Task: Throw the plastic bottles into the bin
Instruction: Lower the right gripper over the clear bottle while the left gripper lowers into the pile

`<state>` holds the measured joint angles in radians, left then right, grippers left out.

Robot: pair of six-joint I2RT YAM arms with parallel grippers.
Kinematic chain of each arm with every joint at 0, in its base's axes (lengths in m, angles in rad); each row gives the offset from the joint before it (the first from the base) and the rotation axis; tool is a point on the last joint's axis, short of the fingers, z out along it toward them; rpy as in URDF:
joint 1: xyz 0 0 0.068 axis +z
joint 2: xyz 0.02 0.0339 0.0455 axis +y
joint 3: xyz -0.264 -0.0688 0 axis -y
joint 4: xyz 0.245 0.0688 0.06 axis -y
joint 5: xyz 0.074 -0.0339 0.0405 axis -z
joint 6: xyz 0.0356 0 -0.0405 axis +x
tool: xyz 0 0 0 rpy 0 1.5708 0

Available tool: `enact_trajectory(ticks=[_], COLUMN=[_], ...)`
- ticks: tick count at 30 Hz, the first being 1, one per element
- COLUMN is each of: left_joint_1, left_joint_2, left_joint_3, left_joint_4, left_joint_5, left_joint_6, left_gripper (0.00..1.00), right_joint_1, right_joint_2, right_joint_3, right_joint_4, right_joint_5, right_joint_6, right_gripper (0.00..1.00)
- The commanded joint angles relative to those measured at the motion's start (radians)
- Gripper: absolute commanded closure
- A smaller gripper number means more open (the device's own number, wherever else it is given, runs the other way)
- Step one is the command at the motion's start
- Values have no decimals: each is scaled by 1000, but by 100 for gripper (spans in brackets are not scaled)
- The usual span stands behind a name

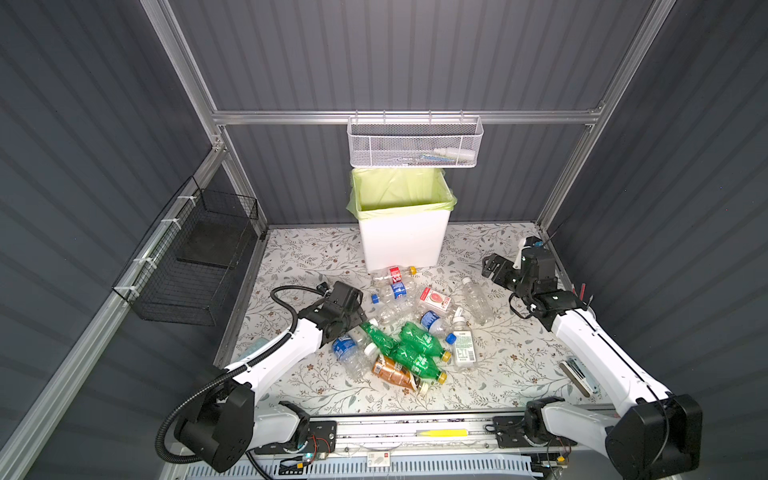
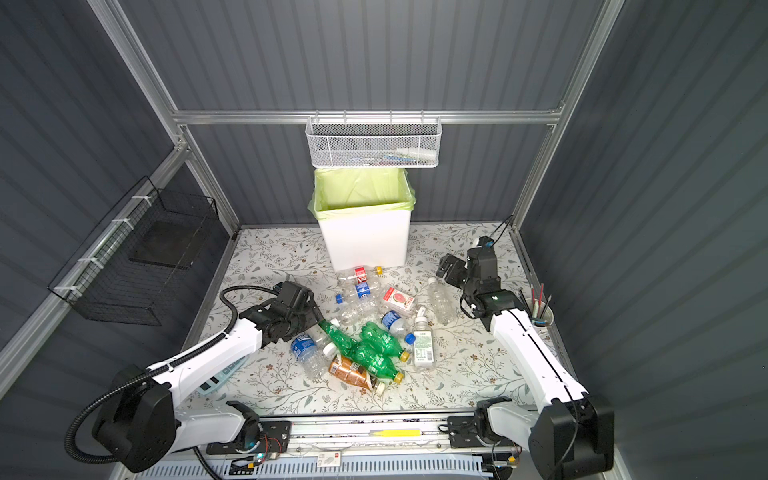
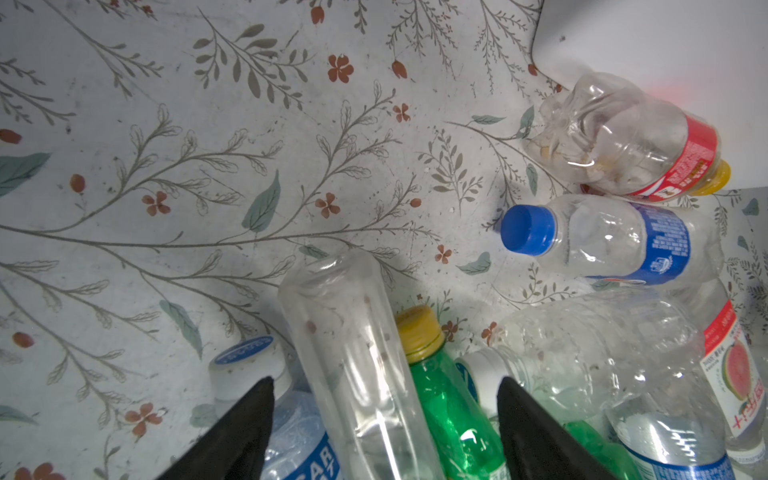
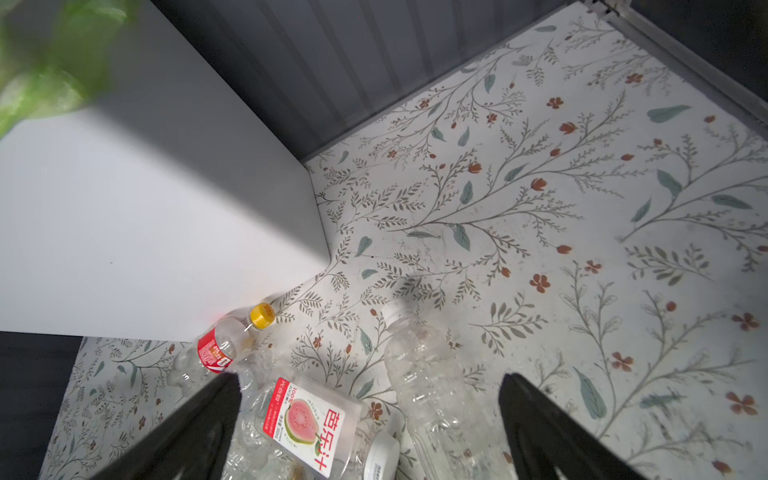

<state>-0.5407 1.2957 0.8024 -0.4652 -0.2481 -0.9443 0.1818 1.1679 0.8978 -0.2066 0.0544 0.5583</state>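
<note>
Bin [image 1: 403, 241]: upright at the middle of the desk's [image 1: 519, 357] far edge, pale green liner folded over the rim.
Bottles [image 1: 415, 345]: lying in a loose heap on the desk's middle, in front of the bin; green ones crossed on the near side, partly over an amber bottle [image 1: 392, 370].
Red-label bottle [image 1: 395, 273]: on its side, touching the foot of the bin's front wall.
Left gripper [image 3: 385, 380]: low over the heap's left side; jaws apart, straddling a clear bottle [image 3: 353, 353] and the neck of a green bottle [image 3: 449, 407]; no finger seen pressing either.
Right gripper [image 4: 372, 376]: above the desk, right of the heap, toward the far right corner; jaws wide apart, holding nothing; guava bottle [image 4: 307, 419] and bare bottle [image 4: 424, 374] lying below it.
White basket [image 1: 415, 143]: hung on the back rail, above the bin.
Black basket [image 1: 195, 266]: hung on the left wall rail.
</note>
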Motion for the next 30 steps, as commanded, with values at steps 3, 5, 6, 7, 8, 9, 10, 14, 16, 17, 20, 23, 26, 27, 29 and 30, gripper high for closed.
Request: enact_trajectory(ticks=[3,5,6,7,8,9,10,14,16,17,20,23,26,27,29,30], left_joint_1=[-2,-2,-2,-2,-2,-2,-2,-2,-2,-2,-3,-4,-8,-12,-28,-36], left_joint_2=[24,24,24,26,28,32,40,67,60,50,4,-44,-86,-101,-136,-149], left_joint_3=[33,29,28,27,28,29,32,50,53,56,66,71,62,52,18,4], left_joint_4=[-13,-15,-17,-20,-21,-22,-23,-40,-57,-73,-122,-172,-234,-241,-252,-254], left_joint_5=[14,5,3,2,2,1,3,13,7,-5,-38,-61,-70,-67,-53,-47], left_joint_6=[-29,-34,-36,-36,-36,-34,-32,-30,-37,-48,-64,-60,-84,-101,-137,-155], left_gripper=[20,23,24,25,26,27,27,25,21,17,13,10,9,9,12,13], right_joint_1=[-11,-17,-20,-24,-27,-31,-34,-42,-45,-46,-50,-55,-62,-63,-65,-65], right_joint_2=[-4,-9,-12,-15,-19,-24,-28,-42,-42,-43,-43,-43,-43,-43,-39,-36], right_joint_3=[-16,-19,-20,-23,-29,-34,-42,-71,-74,-75,-82,-89,-94,-94,-94,-93], right_joint_4=[2,-1,-2,-4,-4,-2,2,19,14,12,12,15,21,20,22,23], right_joint_5=[21,23,24,27,28,28,25,13,9,10,12,10,-6,-9,-18,-20], right_joint_6=[9,2,0,0,4,6,13,30,29,27,19,17,17,17,18,17], right_gripper=[1,1,1,1,1,1,1,1,1,1,1,1,1,1,1,1])
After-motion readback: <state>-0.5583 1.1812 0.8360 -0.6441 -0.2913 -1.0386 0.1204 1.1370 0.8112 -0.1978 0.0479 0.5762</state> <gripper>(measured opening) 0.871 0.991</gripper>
